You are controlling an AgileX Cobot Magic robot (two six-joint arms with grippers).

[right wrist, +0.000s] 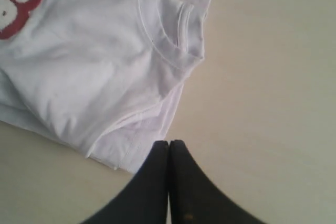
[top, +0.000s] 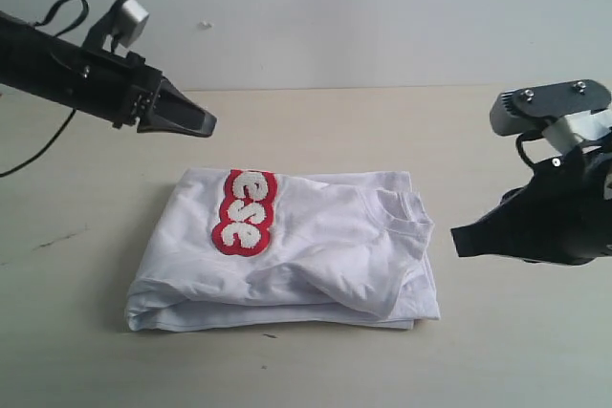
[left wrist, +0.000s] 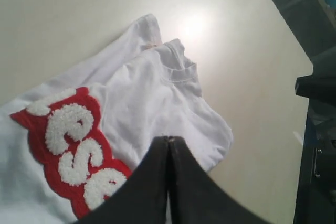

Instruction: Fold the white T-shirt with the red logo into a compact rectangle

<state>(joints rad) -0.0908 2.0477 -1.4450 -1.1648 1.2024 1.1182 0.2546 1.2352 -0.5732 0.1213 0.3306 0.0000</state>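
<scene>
The white T-shirt (top: pixel 306 255) lies folded in a rough rectangle on the table, its ribbed collar (top: pixel 406 212) at the right side. Part of the red logo (top: pixel 244 212) shows on top at the left, with the white letters "ese" in sight. My left gripper (top: pixel 206 123) hangs shut above the table behind the shirt's left end, holding nothing. The right gripper (top: pixel 459 239) is shut and empty too, just off the shirt's right edge. From the left wrist the logo (left wrist: pixel 73 148) and shirt (left wrist: pixel 157 93) lie beyond the shut left gripper (left wrist: pixel 169 138). The right wrist shows the collar (right wrist: pixel 176 35) beyond the shut right gripper (right wrist: pixel 169 141).
The beige table (top: pixel 497 351) runs wide around the shirt, ending at a pale wall (top: pixel 335 7) behind. Dark equipment (left wrist: pixel 317 129) stands past the table's edge in the left wrist view.
</scene>
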